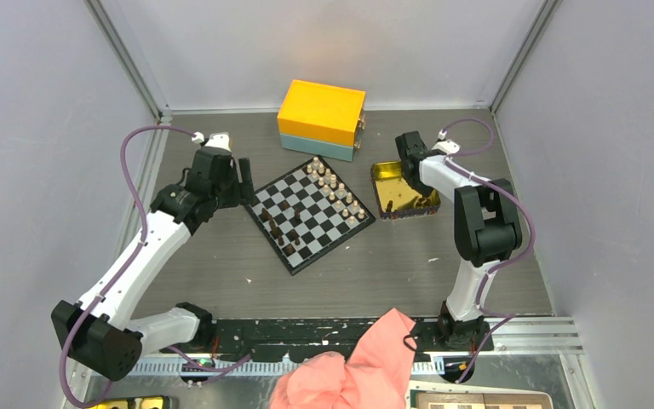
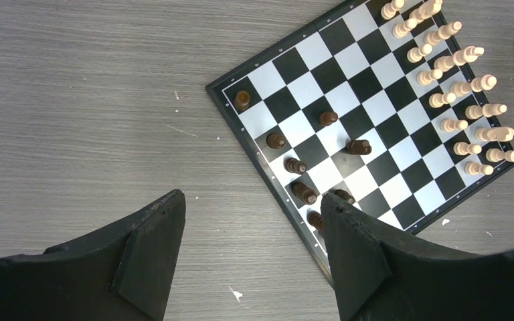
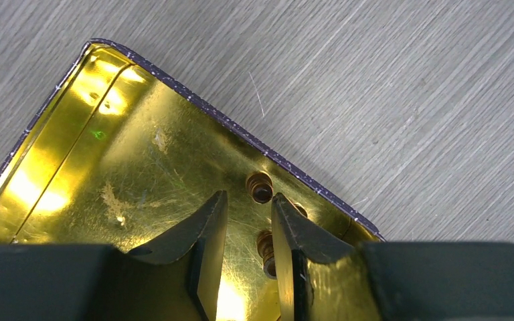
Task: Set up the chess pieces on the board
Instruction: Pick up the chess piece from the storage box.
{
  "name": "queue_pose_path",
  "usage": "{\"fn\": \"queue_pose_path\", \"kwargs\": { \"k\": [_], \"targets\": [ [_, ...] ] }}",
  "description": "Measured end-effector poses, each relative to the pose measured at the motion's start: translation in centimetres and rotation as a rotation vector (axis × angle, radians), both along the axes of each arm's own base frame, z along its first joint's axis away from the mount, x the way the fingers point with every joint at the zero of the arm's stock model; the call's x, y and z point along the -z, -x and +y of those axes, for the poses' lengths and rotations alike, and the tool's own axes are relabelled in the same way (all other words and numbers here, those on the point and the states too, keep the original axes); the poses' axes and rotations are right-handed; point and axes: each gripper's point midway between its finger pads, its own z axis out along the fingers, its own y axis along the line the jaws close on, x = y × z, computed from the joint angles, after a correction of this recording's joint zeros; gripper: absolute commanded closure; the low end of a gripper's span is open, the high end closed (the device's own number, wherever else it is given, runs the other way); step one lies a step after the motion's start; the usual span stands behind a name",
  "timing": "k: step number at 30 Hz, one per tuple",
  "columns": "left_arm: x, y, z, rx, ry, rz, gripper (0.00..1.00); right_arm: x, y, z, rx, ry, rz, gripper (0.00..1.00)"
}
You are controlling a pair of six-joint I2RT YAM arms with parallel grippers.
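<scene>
The black-and-white board lies diagonally mid-table. Light tan pieces stand in two rows along its far right side; they also show in the left wrist view. Several dark brown pieces stand scattered on its near left side. My left gripper hovers open and empty over bare table beside the board's left edge. My right gripper is low inside the gold tin, jaws narrowly open. One dark piece lies between the fingers against the right one. Another lies just beyond the tips.
A yellow and teal box stands behind the board. The gold tin sits to the right of the board. A pink cloth and a brown-and-cream board lie at the near edge, off the work surface.
</scene>
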Motion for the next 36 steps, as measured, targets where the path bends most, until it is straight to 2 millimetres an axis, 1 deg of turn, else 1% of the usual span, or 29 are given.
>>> {"fn": "queue_pose_path", "kwargs": {
  "k": [15, 25, 30, 36],
  "targets": [
    [0.1, 0.2, 0.1, 0.0, 0.0, -0.001, 0.25, 0.2, 0.2, -0.4, 0.015, 0.012, -0.001, 0.64],
    [0.2, 0.3, 0.1, 0.001, -0.002, 0.002, 0.25, 0.7, 0.6, -1.0, 0.033, 0.017, 0.007, 0.64],
    [0.3, 0.3, 0.1, 0.003, -0.006, 0.003, 0.25, 0.8, 0.5, -1.2, 0.038, 0.015, 0.0, 0.67],
    [0.3, 0.3, 0.2, 0.009, -0.013, 0.004, 0.25, 0.9, 0.3, -1.4, 0.042, 0.013, -0.006, 0.73]
  ]
}}
